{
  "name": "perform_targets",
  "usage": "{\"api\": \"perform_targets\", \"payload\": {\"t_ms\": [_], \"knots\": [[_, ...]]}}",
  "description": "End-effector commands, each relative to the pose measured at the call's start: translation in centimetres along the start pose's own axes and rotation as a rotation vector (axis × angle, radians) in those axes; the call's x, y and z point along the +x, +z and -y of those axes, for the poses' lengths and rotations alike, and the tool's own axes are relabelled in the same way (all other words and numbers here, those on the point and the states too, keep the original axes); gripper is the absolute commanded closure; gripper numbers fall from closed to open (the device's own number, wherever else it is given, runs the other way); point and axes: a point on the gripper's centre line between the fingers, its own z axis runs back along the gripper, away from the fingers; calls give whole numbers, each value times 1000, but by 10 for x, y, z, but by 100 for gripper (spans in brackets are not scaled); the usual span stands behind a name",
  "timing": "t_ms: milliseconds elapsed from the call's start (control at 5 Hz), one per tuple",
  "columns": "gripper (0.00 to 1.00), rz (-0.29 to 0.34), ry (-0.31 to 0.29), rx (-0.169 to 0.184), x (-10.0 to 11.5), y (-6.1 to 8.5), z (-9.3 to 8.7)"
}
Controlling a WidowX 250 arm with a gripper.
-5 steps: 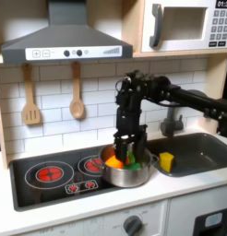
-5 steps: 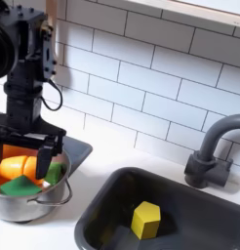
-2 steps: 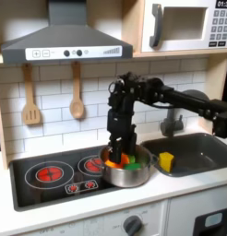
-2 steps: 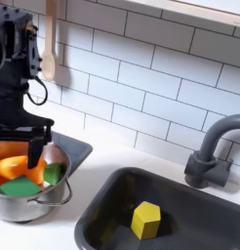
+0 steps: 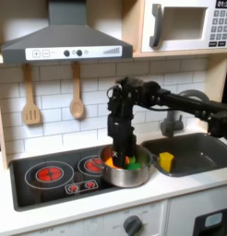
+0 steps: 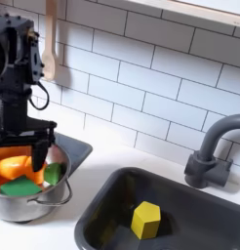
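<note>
A metal pot (image 5: 125, 175) (image 6: 36, 202) stands to the right of the stove's right burner, over the stovetop's edge. It holds an orange piece (image 5: 113, 162) (image 6: 11, 166) and green pieces (image 5: 134, 164) (image 6: 26, 186). My gripper (image 5: 119, 155) (image 6: 22, 156) points straight down into the pot, open, one black finger (image 6: 39, 154) on either side of the orange piece. Whether the fingers touch it is unclear. A yellow block (image 5: 167, 161) (image 6: 144, 219) lies in the sink (image 5: 206, 152) (image 6: 195, 200), apart from the gripper.
A grey faucet (image 6: 210, 154) (image 5: 173, 120) rises behind the sink. The black stovetop (image 5: 51, 173) has red burners. A wooden spatula (image 5: 30, 97) and spoon (image 5: 77, 92) hang on the tiled wall under the hood (image 5: 65, 41). A microwave (image 5: 185, 26) sits above.
The arm has shifted slightly toward the left in both exterior views, with the gripper still over the orange piece, and it has sunk slightly into the pot.
</note>
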Motion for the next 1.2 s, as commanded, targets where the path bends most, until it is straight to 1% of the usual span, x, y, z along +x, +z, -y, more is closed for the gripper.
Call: {"api": "perform_targets", "payload": {"t_ms": [0,200,400,600,800,1000], "knots": [[0,6,59,-60,4,2,13],[0,11,90,-53,10,0,11],[0,25,110,-53,12,-2,10],[0,47,126,-42,14,-3,12],[0,81,150,-20,16,-7,6],[0,92,151,1,17,-16,6]]}}
